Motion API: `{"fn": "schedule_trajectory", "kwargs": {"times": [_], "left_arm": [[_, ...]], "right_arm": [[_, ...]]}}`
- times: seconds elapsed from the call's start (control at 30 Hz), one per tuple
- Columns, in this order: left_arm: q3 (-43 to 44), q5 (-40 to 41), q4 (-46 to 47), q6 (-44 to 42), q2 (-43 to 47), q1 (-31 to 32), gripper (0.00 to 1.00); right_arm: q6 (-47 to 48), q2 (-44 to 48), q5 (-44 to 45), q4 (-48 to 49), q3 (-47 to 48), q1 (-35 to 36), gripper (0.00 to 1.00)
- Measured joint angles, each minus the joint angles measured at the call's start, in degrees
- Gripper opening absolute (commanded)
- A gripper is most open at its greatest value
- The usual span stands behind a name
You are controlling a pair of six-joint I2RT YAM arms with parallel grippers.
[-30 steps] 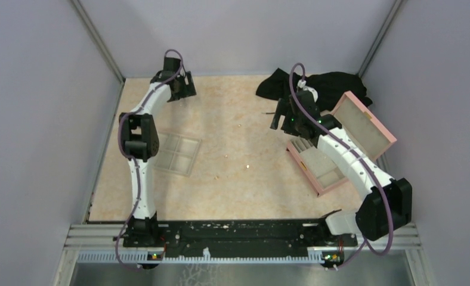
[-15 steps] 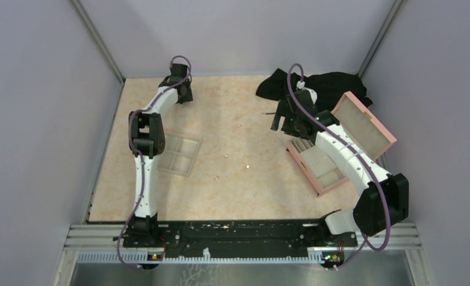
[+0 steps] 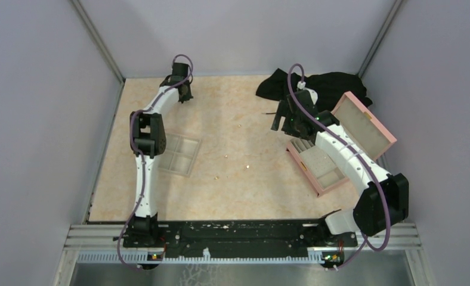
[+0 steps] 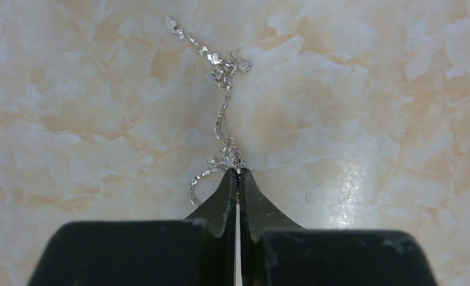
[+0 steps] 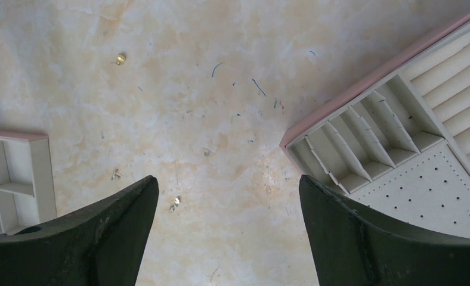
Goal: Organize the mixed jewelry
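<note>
Marbled tabletop (image 4: 370, 107) is carrying a fine silver chain (image 4: 221, 125); left gripper (image 4: 238, 174) is pinching its near end. Raise slowly, keeping grip firm.

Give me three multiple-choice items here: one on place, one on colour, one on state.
1. The grey tray lies: A) on the left half of the table; B) against the right wall; C) at the far edge.
2. The rim of the hinged box is: A) blue; B) pink; C) green.
3. The left gripper is: A) wide open; B) shut on the silvery chain; C) out of view.
A: the top view shows it left of centre. B: its edges are pink. B: the wrist view shows it closed on the chain.
</note>
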State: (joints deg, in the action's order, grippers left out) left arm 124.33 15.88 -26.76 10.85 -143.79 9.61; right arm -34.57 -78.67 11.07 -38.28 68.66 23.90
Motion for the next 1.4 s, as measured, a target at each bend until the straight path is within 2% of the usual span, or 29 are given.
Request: {"fn": "schedule_trajectory", "kwargs": {"times": [0.2,0.33,0.63,0.87,1.1,1.4], "left_arm": [[-3.26,-0.42,-2.91,-0.66,5.11,0.22,0.0],[-8.92,-1.75,-4.09,-1.75,15.39,0.26,0.0],[-20.28,-10.01,-4.33,-3.02,39.19,0.94,0.0],[-25.7,-13.03,-7.74,-2.82,48.17,2.32,0.0],[-30.95,-12.07,-9.68,-1.07,58.05,2.27,0.0],[-40.46,-3.39,-12.57,1.01,68.19,2.27,0.0]], "right_arm": [[-0.02,0.0,0.94,-0.24,0.0,0.0,0.86],[0.0,0.17,1.68,-0.15,0.0,0.0,0.86],[0.0,0.7,1.07,1.53,0.02,0.0,0.86],[0.02,0.72,-0.74,3.26,0.02,0.0,0.86],[0.68,0.72,-2.21,4.0,0.0,0.0,0.86],[1.4,0.7,-3.82,5.86,-0.07,0.0,0.86]]}}
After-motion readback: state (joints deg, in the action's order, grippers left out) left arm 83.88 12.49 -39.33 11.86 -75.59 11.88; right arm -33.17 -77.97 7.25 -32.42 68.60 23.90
